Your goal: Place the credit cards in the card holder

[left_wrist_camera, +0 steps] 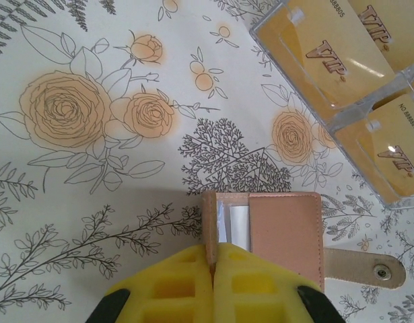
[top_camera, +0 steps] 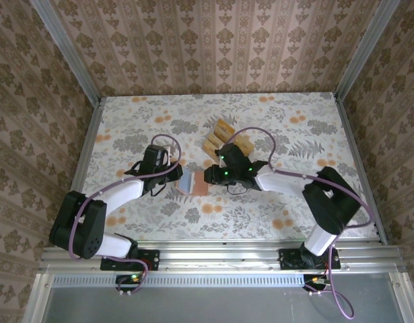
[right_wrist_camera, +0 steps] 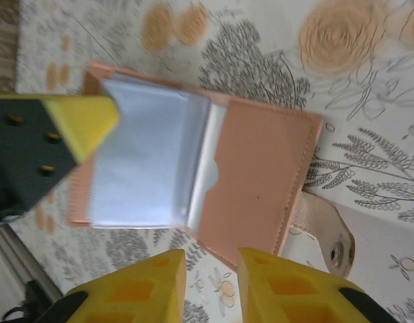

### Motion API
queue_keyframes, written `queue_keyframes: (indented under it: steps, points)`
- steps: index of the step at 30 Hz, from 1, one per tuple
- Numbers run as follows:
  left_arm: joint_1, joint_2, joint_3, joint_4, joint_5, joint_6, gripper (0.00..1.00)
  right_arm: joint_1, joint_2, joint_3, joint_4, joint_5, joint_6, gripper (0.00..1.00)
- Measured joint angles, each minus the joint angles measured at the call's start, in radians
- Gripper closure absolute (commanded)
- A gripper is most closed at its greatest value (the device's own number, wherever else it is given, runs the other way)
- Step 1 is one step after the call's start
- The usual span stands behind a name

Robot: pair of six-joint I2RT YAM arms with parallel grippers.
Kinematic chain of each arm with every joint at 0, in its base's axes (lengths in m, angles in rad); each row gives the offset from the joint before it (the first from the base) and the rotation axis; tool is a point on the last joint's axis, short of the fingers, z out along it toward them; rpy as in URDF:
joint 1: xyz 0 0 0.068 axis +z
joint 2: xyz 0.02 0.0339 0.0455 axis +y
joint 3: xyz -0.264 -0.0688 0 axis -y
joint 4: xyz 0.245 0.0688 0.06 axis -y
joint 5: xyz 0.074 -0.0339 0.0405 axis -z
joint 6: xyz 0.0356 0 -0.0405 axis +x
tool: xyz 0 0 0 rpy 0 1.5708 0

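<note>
Pinching the card holder (left_wrist_camera: 284, 235) by its left edge, my left gripper (left_wrist_camera: 211, 259) is clenched; it looks light and floppy, so I'd grip the rims. My right gripper (right_wrist_camera: 212, 286) hangs released.

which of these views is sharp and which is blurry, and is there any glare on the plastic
left wrist: sharp, the tablecloth print is crisp, and white glare streaks sit on the clear stand over the credit cards; right wrist: soft all over, with the card holder blurred and its clear sleeves washed pale; top external: even light, no glare, but things are small.
</note>
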Motion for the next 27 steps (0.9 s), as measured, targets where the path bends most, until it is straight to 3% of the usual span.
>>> queue_keyframes:
  steps: [5, 7, 11, 13, 27]
  points:
    - [0.000, 0.002, 0.005, -0.002, -0.003, 0.000, 1.00, 0.014, 0.110, 0.008, 0.034, -0.012, 0.013, 0.76]
    - [0.000, 0.002, 0.009, -0.005, -0.003, 0.000, 0.90, 0.014, 0.139, 0.008, 0.041, -0.013, 0.017, 0.77]
    - [0.000, 0.002, 0.020, -0.010, 0.006, -0.001, 0.59, 0.013, 0.162, 0.008, 0.063, -0.014, 0.029, 0.77]
    - [0.000, 0.002, 0.024, -0.013, 0.011, 0.002, 0.53, 0.013, 0.163, 0.008, 0.072, -0.014, 0.032, 0.78]
    - [0.048, -0.021, 0.033, -0.030, 0.029, 0.007, 0.53, 0.005, 0.171, 0.003, 0.093, -0.014, 0.035, 0.79]
